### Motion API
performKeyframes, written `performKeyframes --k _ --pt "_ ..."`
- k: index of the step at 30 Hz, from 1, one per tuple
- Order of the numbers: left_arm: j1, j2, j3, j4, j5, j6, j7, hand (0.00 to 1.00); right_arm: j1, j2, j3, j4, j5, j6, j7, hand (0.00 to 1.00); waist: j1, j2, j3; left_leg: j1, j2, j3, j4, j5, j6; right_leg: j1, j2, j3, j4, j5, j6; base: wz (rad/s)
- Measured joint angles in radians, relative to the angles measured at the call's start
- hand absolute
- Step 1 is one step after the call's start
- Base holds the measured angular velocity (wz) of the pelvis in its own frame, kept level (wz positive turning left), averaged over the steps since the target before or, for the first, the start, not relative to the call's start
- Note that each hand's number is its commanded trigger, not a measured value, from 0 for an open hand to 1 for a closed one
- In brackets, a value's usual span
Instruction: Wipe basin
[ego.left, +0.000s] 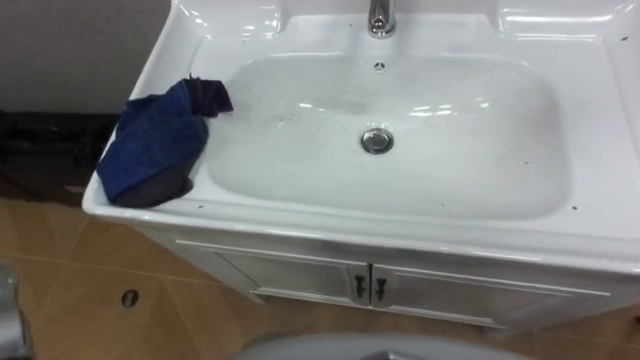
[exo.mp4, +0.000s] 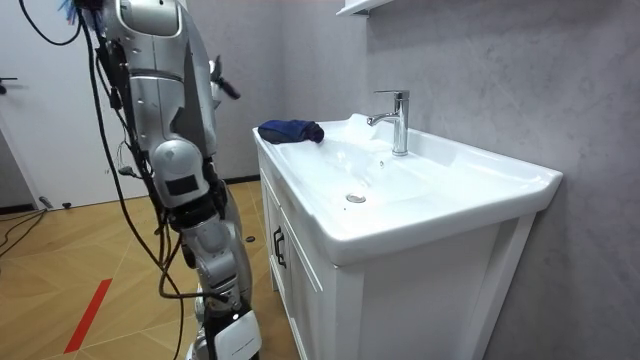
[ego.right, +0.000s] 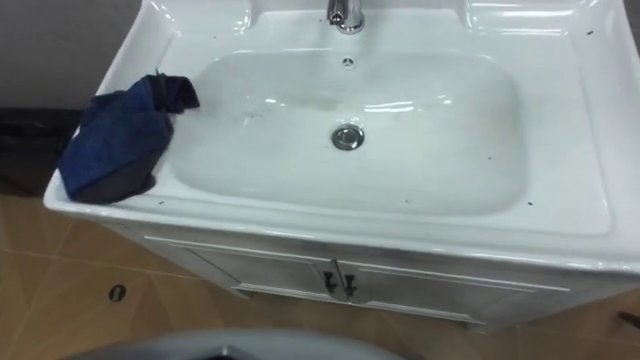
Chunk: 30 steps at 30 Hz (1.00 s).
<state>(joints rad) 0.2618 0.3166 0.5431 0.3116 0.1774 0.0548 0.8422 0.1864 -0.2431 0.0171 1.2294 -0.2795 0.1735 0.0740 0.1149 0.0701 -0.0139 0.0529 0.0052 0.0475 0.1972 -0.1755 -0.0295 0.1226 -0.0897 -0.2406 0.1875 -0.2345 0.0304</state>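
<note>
The blue cloth (ego.left: 155, 145) lies bunched on the worktop's left rim, one dark corner hanging over the edge of the white basin (ego.left: 450, 160). A chrome drain (ego.left: 377, 140) sits mid-bowl below the tap (ego.left: 380, 18). The robot stands at the cabinet (ego.left: 300, 275). In the room view a dark hand (exo.mp4: 226, 86) shows before its chest; which hand it is and how its fingers stand cannot be told.

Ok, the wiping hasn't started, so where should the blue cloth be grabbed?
Pinch the bunched middle of the blue cloth from straight above: it lies crumpled on the basin's left rim by the outer edge, so a sideways reach might push it off.
</note>
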Motion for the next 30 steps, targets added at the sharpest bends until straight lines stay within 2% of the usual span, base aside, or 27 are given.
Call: performKeyframes --k 1,4,6,8,10,15,20,22,27,30 --pt "0.012 -0.003 -0.007 0.021 -0.011 0.000 0.000 0.00 0.000 0.000 0.001 -0.001 0.004 0.002 0.004 0.00 -0.001 0.000 -0.0014 -0.002 -0.002 -0.004 0.000 -0.001 0.003 0.001 -0.002 -0.007 0.000 -0.001 0.002 0.29" --pt "0.062 -0.040 -0.063 0.141 -0.046 0.000 -0.001 0.00 0.001 0.000 0.004 -0.002 0.043 0.002 0.015 0.00 -0.001 -0.005 -0.0027 0.001 -0.015 -0.023 0.002 -0.003 0.010 0.009 -0.014 -0.020 0.007 -0.005 0.012 0.15" --pt "0.091 -0.085 -0.120 0.232 -0.074 0.001 -0.021 0.00 0.004 0.002 0.005 -0.006 0.050 0.004 0.016 0.00 0.000 -0.014 -0.0023 0.000 -0.022 -0.026 0.001 -0.005 0.019 0.007 -0.021 -0.025 0.017 -0.010 0.018 0.08" --pt "0.122 -0.106 -0.172 0.300 -0.087 0.004 -0.058 0.00 0.010 0.003 0.008 -0.015 0.048 0.004 0.016 0.00 -0.006 -0.024 -0.0027 0.000 -0.024 -0.027 0.004 -0.008 0.024 0.010 -0.026 -0.034 0.018 -0.009 0.020 0.05" --pt "0.137 -0.111 -0.224 0.404 -0.105 0.005 -0.103 0.00 0.015 0.003 0.011 -0.018 0.048 0.007 0.017 0.00 -0.003 -0.051 0.0004 0.003 -0.027 -0.028 0.005 -0.010 0.028 0.015 -0.030 -0.036 0.018 -0.011 0.023 0.05" --pt "0.116 -0.114 -0.315 0.613 -0.147 0.015 -0.223 0.00 0.010 -0.006 0.018 -0.010 0.045 0.037 0.049 0.00 -0.008 -0.079 0.0031 0.000 -0.035 -0.030 0.008 -0.020 0.038 0.017 -0.037 -0.037 0.018 -0.007 0.032 0.00" --pt "0.094 -0.132 -0.320 0.700 -0.149 0.031 -0.357 0.00 0.010 0.007 0.021 -0.011 0.044 0.047 0.085 0.00 -0.026 -0.081 0.0047 0.007 -0.041 -0.021 0.008 -0.026 0.048 0.034 -0.046 -0.039 0.016 -0.003 0.041 -0.01" --pt "0.082 -0.147 -0.322 0.713 -0.149 0.049 -0.425 0.00 0.010 0.015 0.036 -0.012 0.052 0.048 0.102 0.00 -0.029 -0.082 0.0050 0.010 -0.044 -0.013 0.011 -0.032 0.054 0.035 -0.051 -0.037 0.016 -0.006 0.046 -0.05" --pt "0.036 -0.155 -0.339 0.751 -0.148 0.074 -0.546 0.00 0.008 0.019 0.040 -0.010 0.059 0.068 0.136 0.00 -0.032 -0.083 0.0057 0.008 -0.052 0.003 0.026 -0.048 0.068 0.033 -0.066 -0.033 0.018 -0.007 0.060 -0.05" --pt "0.012 -0.154 -0.396 0.760 -0.144 0.091 -0.606 0.00 0.002 0.023 0.041 -0.005 0.080 0.074 0.150 0.00 -0.039 -0.084 0.0066 0.001 -0.052 0.007 0.044 -0.065 0.076 0.033 -0.066 -0.015 0.018 -0.002 0.069 -0.10"
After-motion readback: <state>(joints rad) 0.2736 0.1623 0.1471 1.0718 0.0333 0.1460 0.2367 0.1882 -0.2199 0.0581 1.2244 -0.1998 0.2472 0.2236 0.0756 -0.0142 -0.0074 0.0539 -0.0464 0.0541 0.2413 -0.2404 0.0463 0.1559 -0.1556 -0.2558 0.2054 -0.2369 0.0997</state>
